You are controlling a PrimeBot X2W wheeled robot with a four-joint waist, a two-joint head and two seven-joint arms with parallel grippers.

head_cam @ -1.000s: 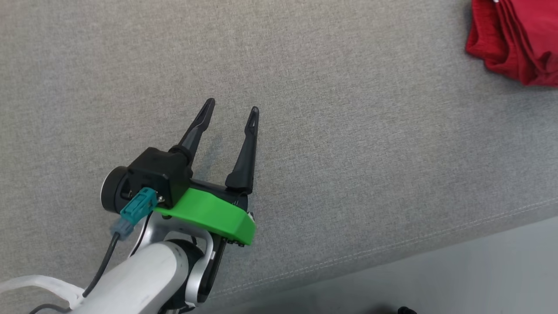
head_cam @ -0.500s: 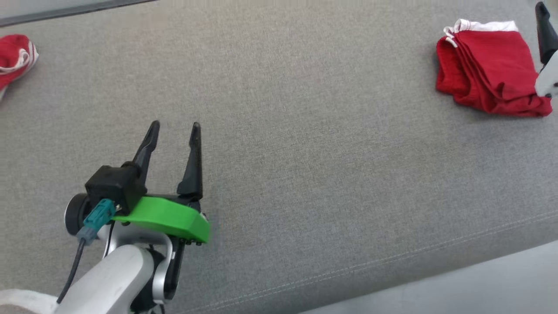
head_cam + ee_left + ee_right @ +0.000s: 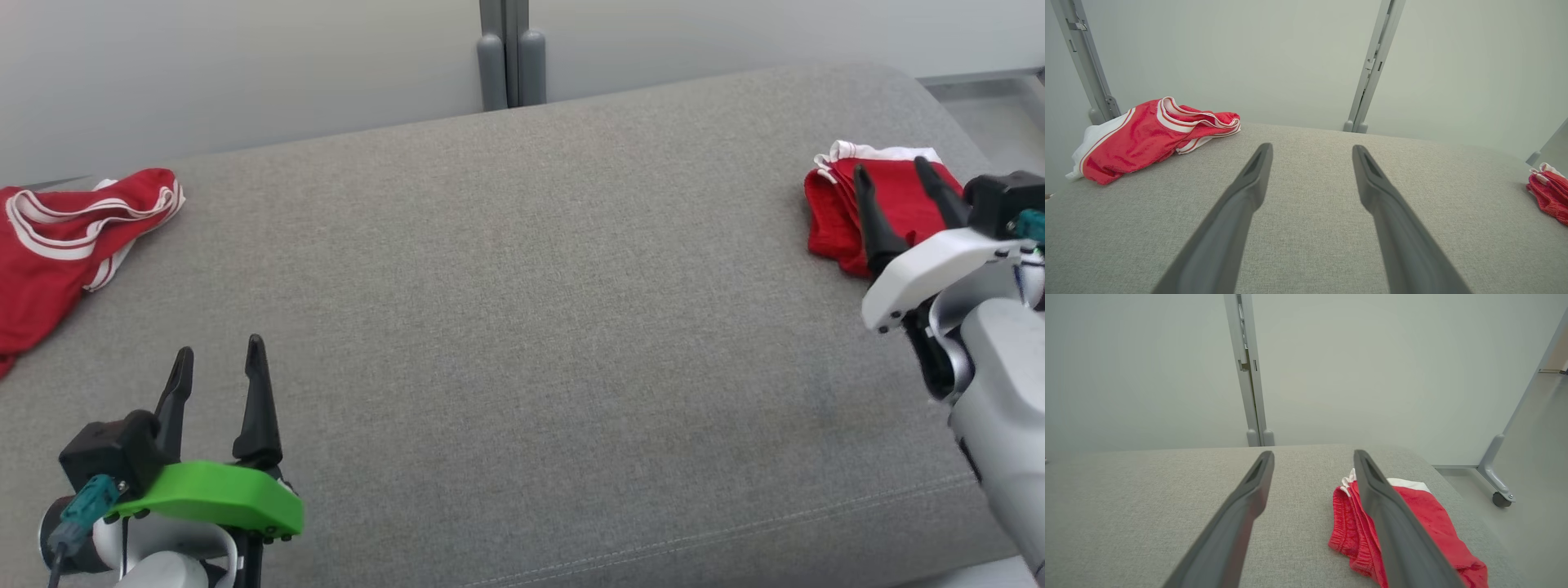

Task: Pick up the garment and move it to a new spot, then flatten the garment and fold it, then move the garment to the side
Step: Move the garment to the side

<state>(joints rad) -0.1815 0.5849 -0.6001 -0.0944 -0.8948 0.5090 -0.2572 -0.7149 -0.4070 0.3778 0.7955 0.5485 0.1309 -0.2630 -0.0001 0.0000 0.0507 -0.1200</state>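
A folded red garment (image 3: 829,220) with a white band lies at the far right of the grey cushion (image 3: 522,286); it also appears in the right wrist view (image 3: 1429,514) and the left wrist view (image 3: 1549,192). My right gripper (image 3: 890,166) (image 3: 1313,453) hovers over its near side, open and holding nothing. A crumpled red garment with white stripes (image 3: 57,245) (image 3: 1143,139) lies at the far left. My left gripper (image 3: 220,346) (image 3: 1311,147) stands open above the cushion's front left, well short of that garment, with nothing between its fingers.
The cushion's stitched front edge (image 3: 735,523) runs along the bottom right. A grey post (image 3: 510,53) stands against the pale wall behind. To the right is floor, with a frame leg on a caster (image 3: 1500,498).
The head camera has swung up and back, so the whole picture shifted: the wall, the crumpled garment and my right gripper have come into view. Both grippers stay open.
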